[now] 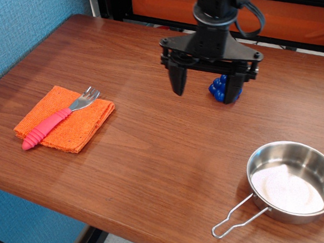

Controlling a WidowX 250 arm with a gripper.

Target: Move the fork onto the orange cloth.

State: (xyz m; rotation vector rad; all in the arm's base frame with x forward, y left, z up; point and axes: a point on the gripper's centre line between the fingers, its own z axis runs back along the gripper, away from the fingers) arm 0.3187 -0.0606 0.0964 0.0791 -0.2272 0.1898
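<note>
The fork (55, 119), with a ribbed pink-red handle and short metal tines, lies diagonally on the orange cloth (73, 129) at the left of the table. Its handle end reaches just past the cloth's left edge. My gripper (204, 88) hangs open and empty above the middle of the table, far to the right of the fork and cloth. Its two black fingers point down and stand wide apart.
A blue knobbly ball (220, 88) sits just behind one of my fingers, partly hidden by it. A steel pan (295, 181) with a wire handle (235, 216) stands at the front right. A blue wall runs along the left; an orange-and-black frame stands behind the table.
</note>
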